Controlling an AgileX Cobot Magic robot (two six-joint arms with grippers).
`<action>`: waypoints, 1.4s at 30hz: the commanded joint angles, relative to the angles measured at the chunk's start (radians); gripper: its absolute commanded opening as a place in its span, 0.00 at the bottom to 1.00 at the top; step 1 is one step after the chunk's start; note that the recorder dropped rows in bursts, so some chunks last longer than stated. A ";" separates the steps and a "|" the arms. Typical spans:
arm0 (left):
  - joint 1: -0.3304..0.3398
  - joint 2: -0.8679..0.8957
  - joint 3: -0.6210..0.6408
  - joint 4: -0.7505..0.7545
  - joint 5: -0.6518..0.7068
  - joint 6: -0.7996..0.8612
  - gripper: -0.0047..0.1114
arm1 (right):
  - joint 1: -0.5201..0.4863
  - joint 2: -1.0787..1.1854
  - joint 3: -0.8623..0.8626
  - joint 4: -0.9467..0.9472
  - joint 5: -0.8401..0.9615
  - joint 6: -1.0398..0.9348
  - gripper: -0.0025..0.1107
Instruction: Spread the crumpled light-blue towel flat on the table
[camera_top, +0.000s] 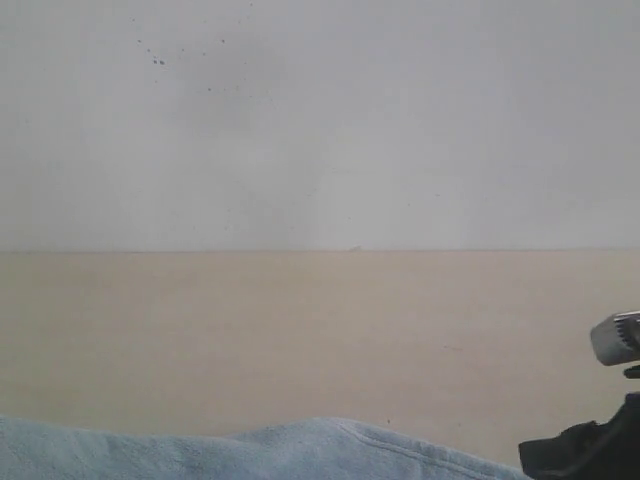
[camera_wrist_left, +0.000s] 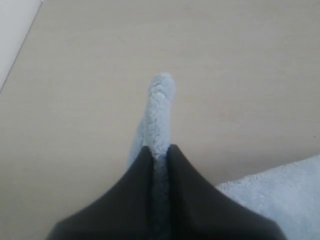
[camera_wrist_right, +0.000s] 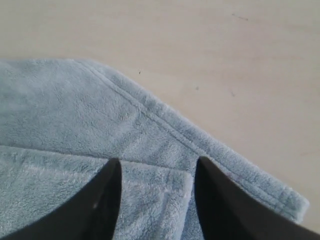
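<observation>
White wall (camera_top: 320, 120), beige table (camera_top: 320, 330) mostly bare. Towel (camera_top: 200, 450) sits at the table's near edge, partly flattened, with layers overlapping (not flat yet). Left gripper (camera_wrist_left: 159, 160) is clamped on a pinched-up ridge. Right gripper (camera_wrist_right: 157, 164) has jaws wide over the hem, holding nothing.

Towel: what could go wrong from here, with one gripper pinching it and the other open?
1. The left gripper pinches only a narrow fold of the towel; a pull may slip it out.
2. The right gripper is open over a doubled layer near the hem; closing there could grab both layers.
</observation>
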 joint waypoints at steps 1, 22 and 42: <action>0.004 -0.004 -0.003 -0.008 -0.021 -0.011 0.07 | 0.001 0.157 -0.042 0.001 -0.012 -0.015 0.48; 0.004 -0.004 -0.003 -0.032 -0.044 -0.011 0.07 | 0.001 0.344 -0.097 0.001 -0.041 -0.063 0.48; 0.004 -0.004 -0.003 -0.040 -0.044 -0.011 0.07 | 0.001 0.344 -0.119 0.001 -0.042 -0.163 0.48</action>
